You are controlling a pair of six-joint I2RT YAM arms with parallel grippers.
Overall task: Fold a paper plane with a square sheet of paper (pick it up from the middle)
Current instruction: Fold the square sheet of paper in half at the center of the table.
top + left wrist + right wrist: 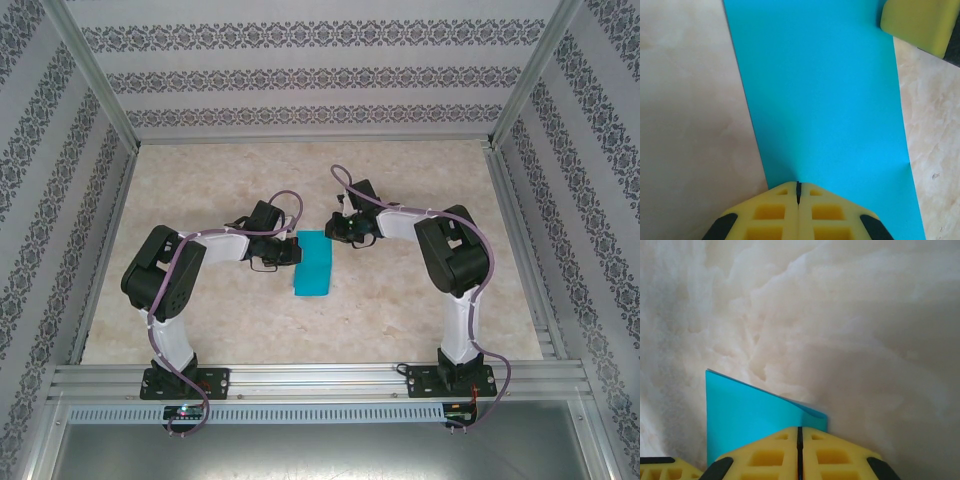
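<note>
The square sheet of paper (312, 265) lies mid-table, folded into a narrow cyan-blue rectangle. My left gripper (291, 246) is at its upper left edge. In the left wrist view that gripper (798, 184) is shut, its yellow tips resting on the paper (825, 100). My right gripper (336, 232) is at the paper's upper right corner. In the right wrist view it (800, 429) is shut over that corner of the paper (750, 415), where two layers gape slightly. No paper shows between either pair of jaws.
The beige marble-patterned table (400, 320) is fenced by aluminium rails and patterned walls. A finger of the right gripper (920, 25) shows in the left wrist view, and the left gripper's finger (660, 467) in the right wrist view, so the two stand close together.
</note>
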